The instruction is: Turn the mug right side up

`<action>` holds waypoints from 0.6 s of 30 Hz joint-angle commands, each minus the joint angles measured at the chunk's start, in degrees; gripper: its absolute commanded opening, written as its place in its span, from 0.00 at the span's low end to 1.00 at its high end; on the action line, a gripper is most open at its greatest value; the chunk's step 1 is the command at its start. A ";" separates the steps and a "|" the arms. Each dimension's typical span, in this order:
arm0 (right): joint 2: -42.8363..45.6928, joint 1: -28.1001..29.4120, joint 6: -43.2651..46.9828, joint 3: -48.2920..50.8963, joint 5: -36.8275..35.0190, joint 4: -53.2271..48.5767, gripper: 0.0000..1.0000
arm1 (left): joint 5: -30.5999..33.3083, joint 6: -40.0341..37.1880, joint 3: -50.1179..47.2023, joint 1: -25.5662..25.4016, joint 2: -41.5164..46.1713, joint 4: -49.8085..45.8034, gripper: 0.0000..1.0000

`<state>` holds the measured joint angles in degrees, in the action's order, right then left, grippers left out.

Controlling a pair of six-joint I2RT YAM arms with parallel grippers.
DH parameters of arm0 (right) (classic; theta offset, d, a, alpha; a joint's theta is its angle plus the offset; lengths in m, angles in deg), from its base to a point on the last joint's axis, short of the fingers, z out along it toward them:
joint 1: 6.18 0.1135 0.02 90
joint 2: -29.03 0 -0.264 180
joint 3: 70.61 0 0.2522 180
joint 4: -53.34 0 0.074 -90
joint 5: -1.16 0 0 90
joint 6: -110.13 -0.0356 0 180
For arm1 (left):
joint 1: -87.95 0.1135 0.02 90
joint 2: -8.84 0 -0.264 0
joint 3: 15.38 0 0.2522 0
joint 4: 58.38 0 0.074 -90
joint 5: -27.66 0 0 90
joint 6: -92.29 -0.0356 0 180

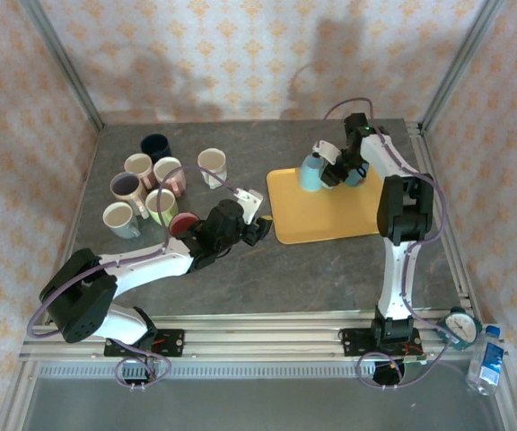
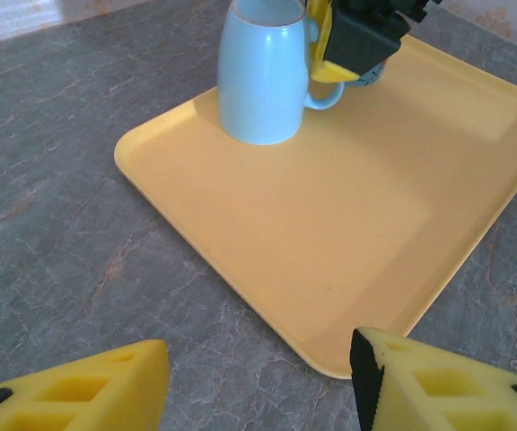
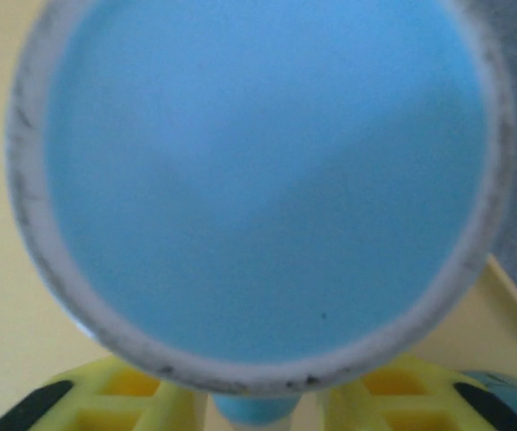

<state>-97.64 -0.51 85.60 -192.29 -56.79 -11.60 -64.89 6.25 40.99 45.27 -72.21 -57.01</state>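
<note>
**Right arm is closing on upended mug by the handle on yellow tray**

On the grey table (image 1: 330, 278), one yellow tray (image 1: 330, 224) carries a blue-patterned mug and one pale blue mug (image 1: 311, 172) at its far left corner. The mug stands with its long axis vertical and appears to rest on the tray. Of the two arms, the right is far nearer. The right gripper (image 1: 332, 169) is closing on the mug's handle (image 2: 330, 97), which points back toward that arm, so the mug's body lies straight ahead of the fingers. The left gripper (image 1: 257, 221) hangs part open, holding nothing, just beside the tray's near left edge and well apart from the mug. A scuffed pale ring round a flat blue disc faces the right wrist camera (it reads as a foot ring, though blur leaves that a judgement). That suggests the base is uppermost and the turn-over is not yet made. Off to the left, a cluster of mugs (image 1: 139, 166) counts seven, mouths up, with a red item (image 1: 184, 224) partly hidden behind the left arm.
</note>
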 commanded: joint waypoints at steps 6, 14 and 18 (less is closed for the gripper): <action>-2.04 1.53 -4.92 -2.74 -2.08 -2.26 0.18 | 0.62 -2.44 0.73 -0.24 0.02 0.39 0.56; 0.46 1.88 -10.40 -0.63 -2.98 1.62 0.00 | 0.88 -2.06 0.20 -0.21 0.20 1.50 0.56; 3.44 2.48 -15.73 1.72 -2.17 6.33 0.00 | 0.70 -0.52 0.90 -0.21 0.45 1.12 0.57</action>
<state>-97.46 1.48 75.77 -191.89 -57.60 -10.68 -64.89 5.18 40.99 45.27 -72.21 -56.96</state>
